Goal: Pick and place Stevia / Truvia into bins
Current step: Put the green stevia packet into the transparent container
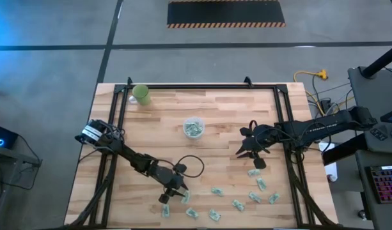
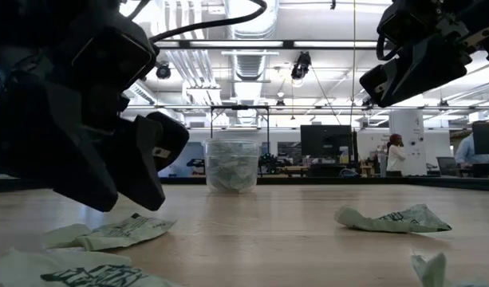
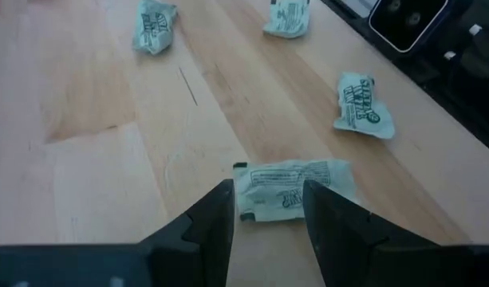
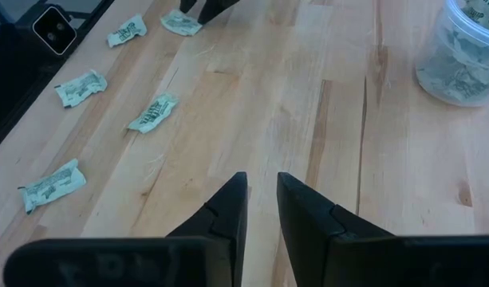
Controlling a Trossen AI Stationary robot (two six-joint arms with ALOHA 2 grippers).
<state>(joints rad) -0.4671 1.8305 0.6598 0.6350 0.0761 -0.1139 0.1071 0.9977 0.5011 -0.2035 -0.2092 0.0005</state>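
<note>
Left gripper point(image 3: 266, 209) low over table point(image 1: 215, 121), fingers apart astride one Stevia packet point(image 3: 290, 188), right gripper point(image 4: 261, 209) raised, fingers narrowly parted, empty, more packets point(image 1: 256, 185) scattered nearby, clear cup point(image 1: 194, 128) mid-table holding packets

The table point(image 4: 252, 96) is showing pale planked wood, smooth with a soft satin sheen, and the packet point(image 3: 290, 187) lying between the left pincer's point(image 3: 264, 209) matt black plastic fingers point(image 3: 212, 227) is looking like crinkled printed paper. Ahead of the right pincer point(image 4: 260, 209), the cup point(image 4: 465, 56) is standing in clear, glossy, translucent plastic.
</note>
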